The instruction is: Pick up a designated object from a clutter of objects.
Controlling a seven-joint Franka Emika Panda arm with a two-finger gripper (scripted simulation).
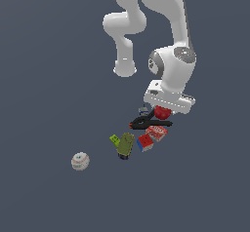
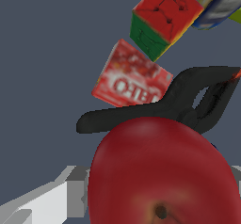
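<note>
exterior view: white arm bent down from above, tool [image 1: 163, 110] low over the clutter, hand body hiding most of the fingers. red apple [image 1: 162, 112] tucked right under the tool, only its lower part peeking out below the white hand; appears lifted just above the black clamp [image 1: 149, 123], though contact between them cannot be told. cannot tell from here whether the fingers press on the apple. clamp just below the tool, stretching toward the exterior view's left. red box [image 1: 157, 133] just past the clamp, below the tool. multicoloured cube [image 1: 144, 142] touching or nearly touching the box, a bit farther from the tool. olive-green bottle [image 1: 125, 145] lying beside the cube, farther out toward the exterior view's left, green block [image 1: 114, 140] at its far side. baseball [image 1: 80, 161] well apart from the tool and from the rest, alone on the dark worktop [image 1: 44, 80].

wrist view: apple [image 2: 162, 171] filling the near field, glossy, dimple and stem pit facing the camera, sitting between the grey finger parts [image 2: 52, 199] at the frame edge. looks gripped, fingers closed against its sides, though the pads themselves stay hidden. black clamp [image 2: 188, 100] just beyond the apple, red box [image 2: 132, 77] partly under it, cube [image 2: 164, 18] farther off, bottle [image 2: 214, 2] only a sliver at the corner.
</note>
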